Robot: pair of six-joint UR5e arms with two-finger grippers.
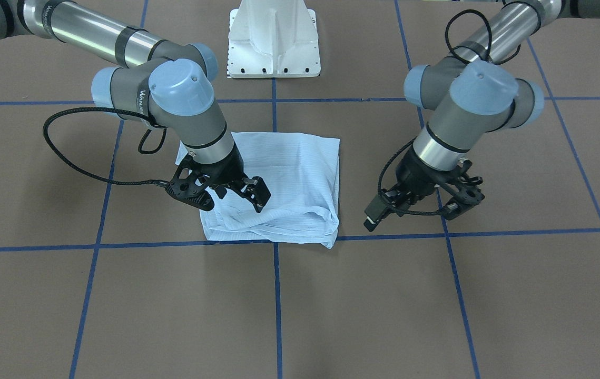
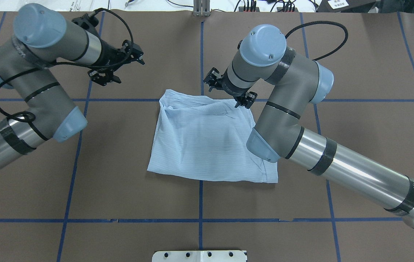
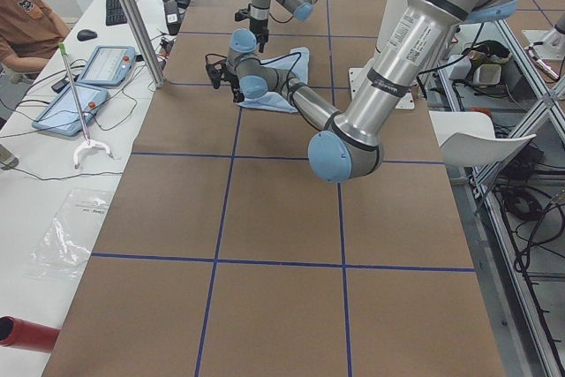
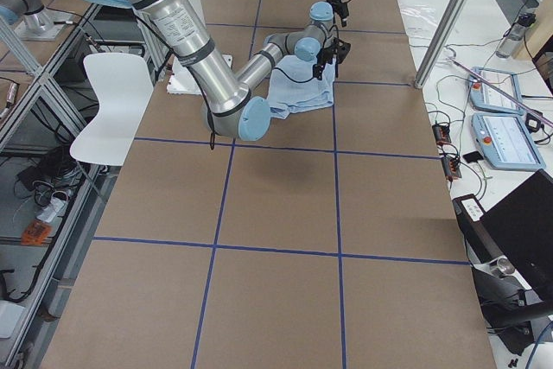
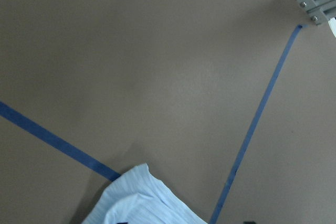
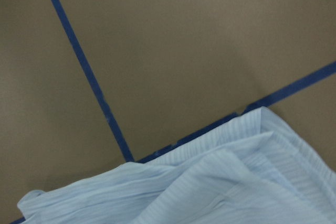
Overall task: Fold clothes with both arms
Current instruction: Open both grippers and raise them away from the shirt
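The light-blue striped shirt (image 1: 289, 173) lies folded into a rough rectangle on the brown table (image 2: 119, 163), near the middle. Its far edge (image 6: 220, 182) is rumpled and bunched. My right gripper (image 1: 234, 204) hovers over that far edge, toward the shirt's right corner (image 2: 226, 96). Its jaws are spread wide and hold nothing. My left gripper (image 1: 409, 218) hangs open above bare table, left of the shirt and clear of it (image 2: 128, 71). In the left wrist view only one corner of the shirt (image 5: 139, 203) shows at the bottom.
Blue tape lines (image 2: 200, 203) mark a grid on the table. The white pedestal base (image 1: 273, 42) stands at the robot's side. A side bench with tablets (image 3: 88, 68) and a seated person (image 3: 22, 15) lies beyond the far edge. A white chair (image 4: 112, 101) stands behind the robot.
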